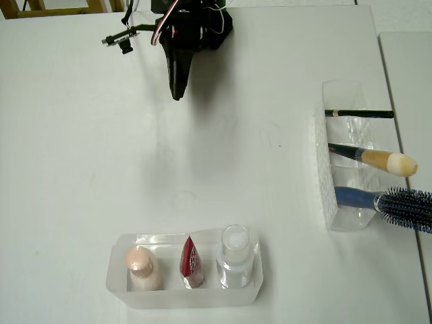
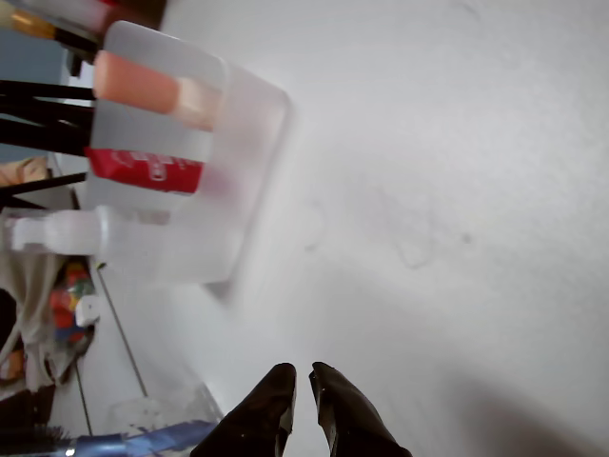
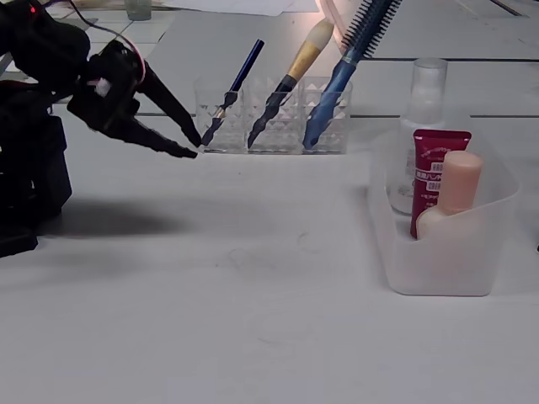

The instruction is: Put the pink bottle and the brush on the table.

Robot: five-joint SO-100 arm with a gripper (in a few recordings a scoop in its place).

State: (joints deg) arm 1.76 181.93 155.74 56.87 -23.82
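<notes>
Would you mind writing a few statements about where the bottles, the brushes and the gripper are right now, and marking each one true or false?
1. The pink bottle stands in the frosted tray, next to the red tube. True.
2. The brush lies flat on the table. False: it stands in the clear holder, between the black pencil and the blue hairbrush.
3. The gripper holds the clear bottle. False: it is empty, jaws shut, above bare table.
4. The clear bottle has a white cap. True.
</notes>
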